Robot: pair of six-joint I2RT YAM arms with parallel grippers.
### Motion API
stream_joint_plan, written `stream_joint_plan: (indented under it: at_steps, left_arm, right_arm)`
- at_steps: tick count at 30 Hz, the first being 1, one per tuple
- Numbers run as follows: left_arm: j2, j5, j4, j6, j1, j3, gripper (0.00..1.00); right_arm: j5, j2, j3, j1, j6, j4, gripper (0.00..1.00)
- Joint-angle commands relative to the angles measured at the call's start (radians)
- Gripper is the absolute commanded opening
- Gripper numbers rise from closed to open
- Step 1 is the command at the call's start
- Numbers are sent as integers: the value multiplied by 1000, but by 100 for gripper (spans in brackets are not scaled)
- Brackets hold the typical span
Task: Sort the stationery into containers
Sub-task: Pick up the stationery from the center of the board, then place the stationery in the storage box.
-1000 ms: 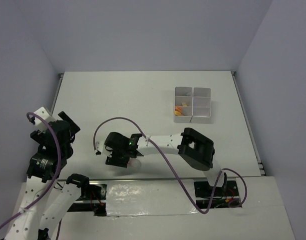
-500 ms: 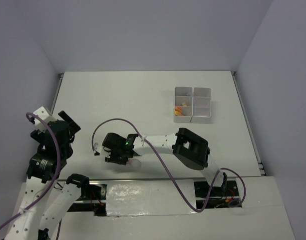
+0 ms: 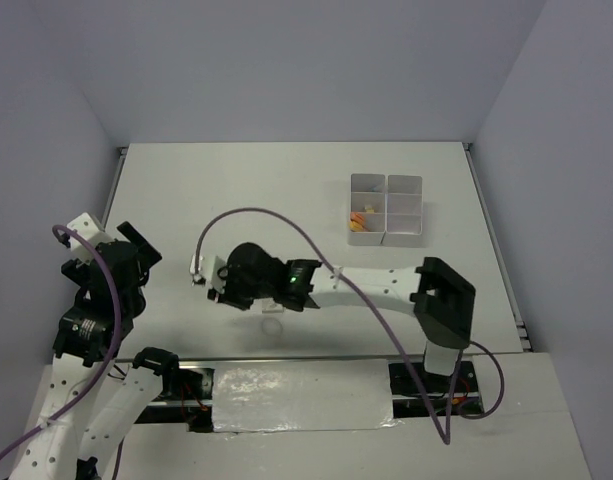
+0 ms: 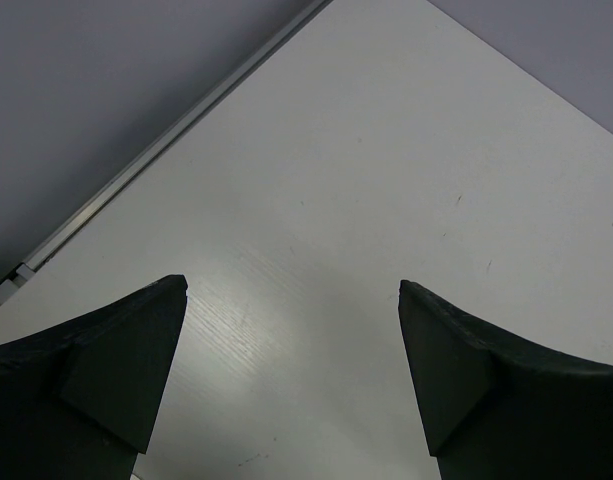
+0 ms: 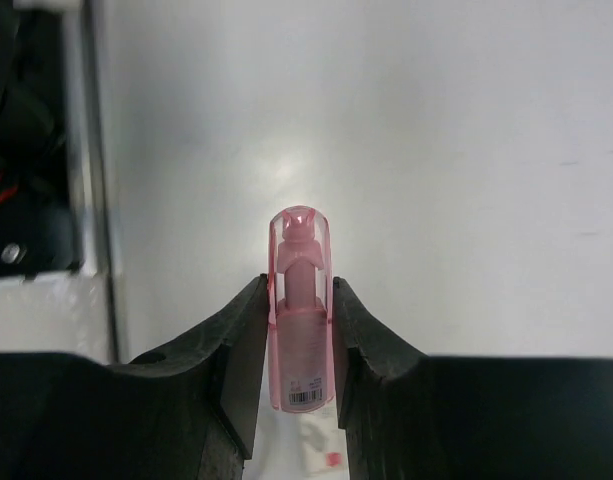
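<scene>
My right gripper (image 5: 299, 290) is shut on a pink highlighter (image 5: 301, 310) with a clear pink cap, held between both fingers and pointing away from the wrist. In the top view this gripper (image 3: 220, 284) is left of the table's middle. The white container block (image 3: 404, 182) stands at the far right, with orange and yellow pieces (image 3: 359, 219) in one left compartment. A faint clear ring (image 3: 273, 323) lies on the table just near of the right gripper. My left gripper (image 4: 293, 300) is open and empty over bare table; in the top view it (image 3: 136, 246) is at the left edge.
A purple cable (image 3: 248, 214) loops above the right arm. The arm bases and a shiny mounting plate (image 3: 296, 395) line the near edge. The table's metal rim (image 4: 166, 135) runs past the left gripper. A small white scrap with a pink spot (image 5: 324, 452) lies under the highlighter.
My right gripper has moved away from the near edge with the highlighter between its fingers, and the right arm's elbow has swung to the right. The left arm has not moved.
</scene>
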Motion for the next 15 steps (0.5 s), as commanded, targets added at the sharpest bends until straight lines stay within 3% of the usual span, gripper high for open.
stream_joint_plan:
  at_steps: [1, 4, 5, 10, 15]
  left_arm:
    - [-15, 8, 42, 32, 3, 5, 99]
    - [-20, 25, 53, 43, 3, 2, 99]
    - [-23, 31, 56, 46, 0, 1, 99]
    - [-29, 67, 79, 66, -8, -5, 99]
    - [-38, 83, 93, 80, -16, -15, 99]
  right_arm:
    - [80, -164, -52, -91, 32, 251, 0]
    - [201, -270, -167, -243, 97, 394, 0]
    - [303, -295, -222, -328, 130, 461, 0]
    - [535, -438, -386, -554, 106, 705, 0]
    - [641, -464, -604, -761, 59, 1156, 0]
